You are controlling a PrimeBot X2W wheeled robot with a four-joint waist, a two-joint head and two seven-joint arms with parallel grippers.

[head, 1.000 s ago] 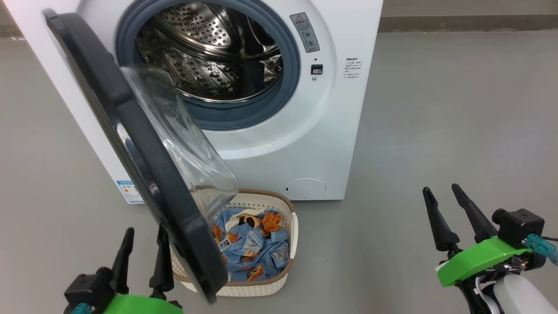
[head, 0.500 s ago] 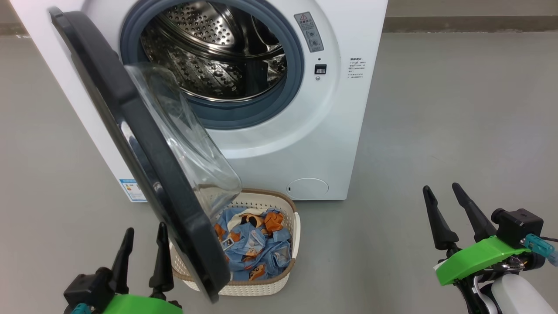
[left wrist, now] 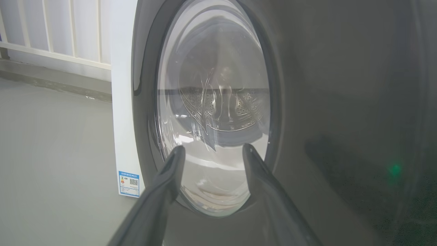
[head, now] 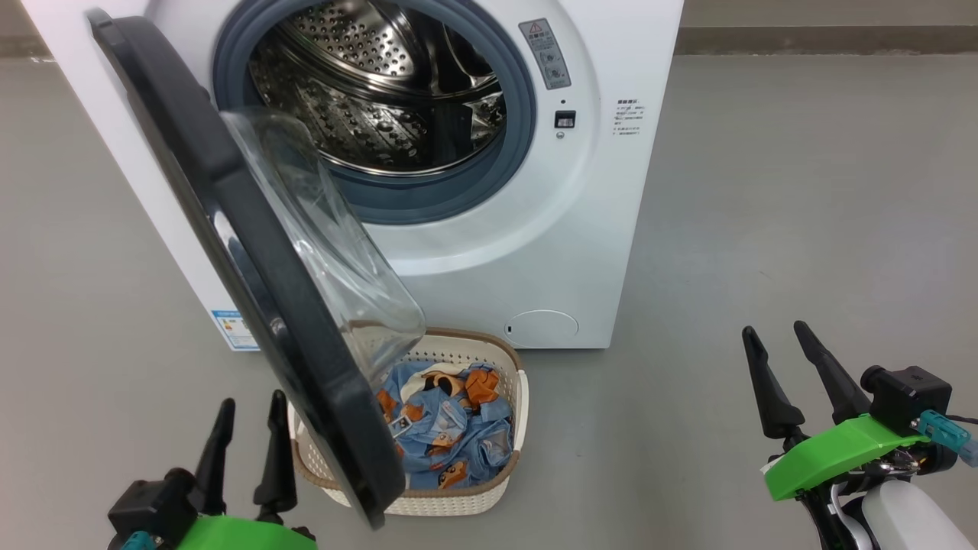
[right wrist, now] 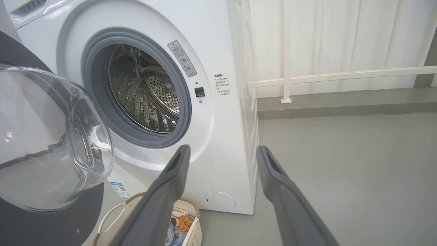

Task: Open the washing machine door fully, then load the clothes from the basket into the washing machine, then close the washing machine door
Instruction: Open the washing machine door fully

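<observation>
The white washing machine (head: 535, 252) stands ahead with its steel drum (head: 382, 92) exposed. The washing machine door (head: 221, 191), black-rimmed with a clear glass bowl (head: 336, 260), is hinged on the left and swung out toward me, hanging over the basket's left part. The basket (head: 458, 496) sits on the floor before the machine, with the light-blue and orange clothes (head: 451, 431) in it. My left gripper (head: 252, 401) is open just left of the door's lower edge, and its wrist view faces the door's outer face (left wrist: 211, 85). My right gripper (head: 773, 330) is open, far right of the basket.
Grey floor (head: 802, 191) spreads to the right of the machine. A white railing (right wrist: 341, 75) and wall run behind it. A blue label sticker (left wrist: 129, 183) marks the machine's left side low down. The basket's handle (right wrist: 112, 213) shows under the door bowl (right wrist: 51, 136) in the right wrist view.
The head view has shifted a little, so the machine sits slightly further right. Both grippers stay open in about the same places; the door hangs at much the same angle.
</observation>
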